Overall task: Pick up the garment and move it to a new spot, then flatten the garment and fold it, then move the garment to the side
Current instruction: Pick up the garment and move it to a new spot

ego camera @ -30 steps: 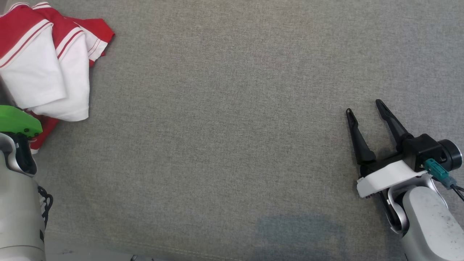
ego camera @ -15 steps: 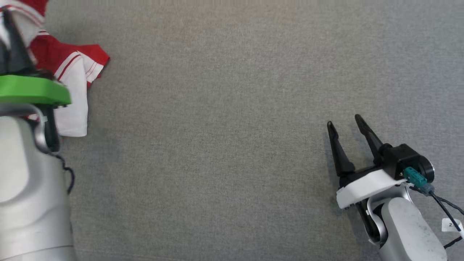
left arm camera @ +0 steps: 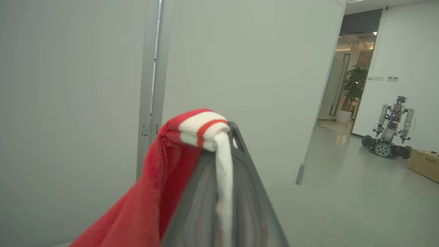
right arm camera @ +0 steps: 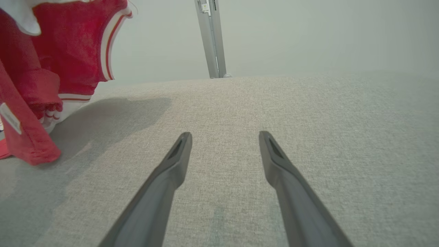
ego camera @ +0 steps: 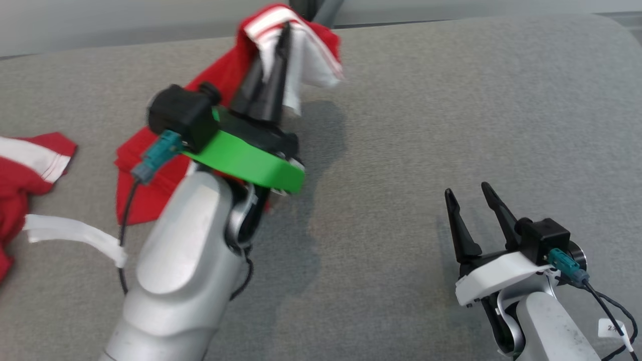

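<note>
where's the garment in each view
Head view: garment upper centre-left, pinched in the shut left hand.
Left wrist view: garment at centre, draped over the fingertips, hanging down to the left.
Right wrist view: garment in the upper left corner, hanging.
Shared landmark: probably the same grey post.

Grey fabric surface (ego camera: pixel 451 100) meets pale walls (left arm camera: pixel 257 68); beyond, a glossy grey floor (left arm camera: pixel 343 199), potted plant (left arm camera: pixel 355 84), cardboard box (left arm camera: pixel 424 165).
</note>
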